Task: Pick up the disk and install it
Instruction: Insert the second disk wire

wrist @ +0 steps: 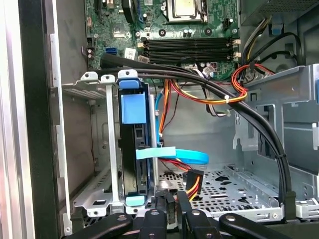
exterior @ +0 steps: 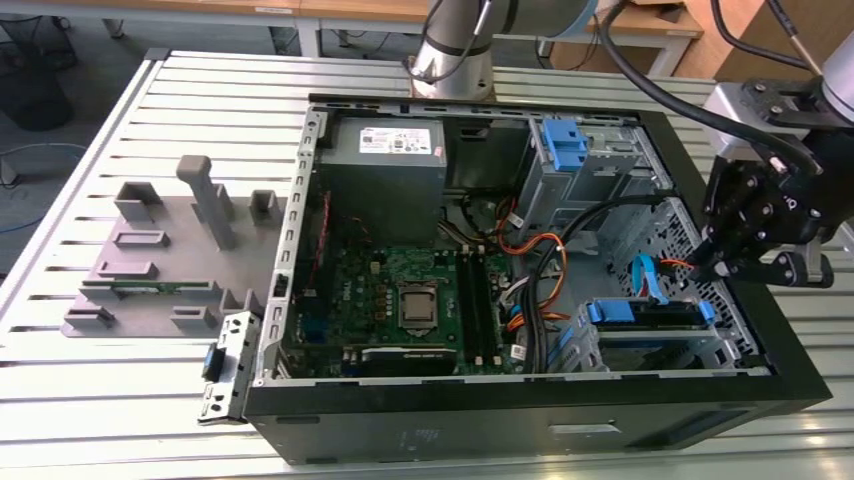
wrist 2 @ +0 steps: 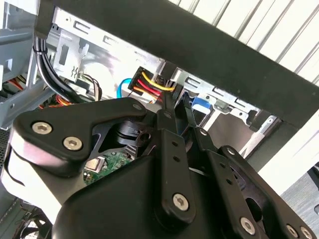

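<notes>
Hovering over the open computer case (exterior: 534, 400) at the exterior view's right, my pincer (exterior: 727, 262) has its fingers drawn narrow, nearly together, holding a black power connector. Just beside the fingertips (wrist: 169, 201), the disk (wrist: 133, 149) stands on edge in its blue carrier, seated in the metal drive cage (wrist: 107, 164), its long axis running away from me. A flat blue data cable (wrist: 174, 154) and red-yellow power wires (wrist: 192, 181) lie between us. Beyond sits the motherboard (exterior: 414, 300); grey fixtures (exterior: 160, 250) rest on the table (exterior: 200, 90).
</notes>
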Robot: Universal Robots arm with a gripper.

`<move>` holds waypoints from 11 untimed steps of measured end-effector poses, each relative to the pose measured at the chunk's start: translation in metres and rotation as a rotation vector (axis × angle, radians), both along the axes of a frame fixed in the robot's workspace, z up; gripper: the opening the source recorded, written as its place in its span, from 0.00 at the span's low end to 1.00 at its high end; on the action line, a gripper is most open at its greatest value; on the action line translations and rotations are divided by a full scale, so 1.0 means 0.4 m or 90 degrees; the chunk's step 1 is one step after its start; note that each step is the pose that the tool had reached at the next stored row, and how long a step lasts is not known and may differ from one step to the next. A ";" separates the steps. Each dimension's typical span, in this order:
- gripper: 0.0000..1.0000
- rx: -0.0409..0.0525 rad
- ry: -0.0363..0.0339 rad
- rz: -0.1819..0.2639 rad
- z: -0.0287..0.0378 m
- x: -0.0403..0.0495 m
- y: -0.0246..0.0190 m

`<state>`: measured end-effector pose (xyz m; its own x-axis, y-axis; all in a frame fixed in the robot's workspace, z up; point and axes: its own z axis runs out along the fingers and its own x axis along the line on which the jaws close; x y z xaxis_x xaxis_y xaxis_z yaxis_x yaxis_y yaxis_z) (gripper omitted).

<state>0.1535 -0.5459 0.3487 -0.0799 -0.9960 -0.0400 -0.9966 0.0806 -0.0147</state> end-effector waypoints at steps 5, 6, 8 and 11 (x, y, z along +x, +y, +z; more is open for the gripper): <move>0.23 -0.0002 0.0002 0.000 -0.006 0.009 0.000; 0.23 -0.0002 0.0002 0.000 -0.007 0.011 0.000; 0.23 -0.0002 0.0002 0.000 -0.009 0.013 0.000; 0.23 -0.0007 0.0002 0.000 -0.014 0.013 0.000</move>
<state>0.1588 -0.5459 0.3432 -0.0802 -0.9960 -0.0388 -0.9966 0.0808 -0.0145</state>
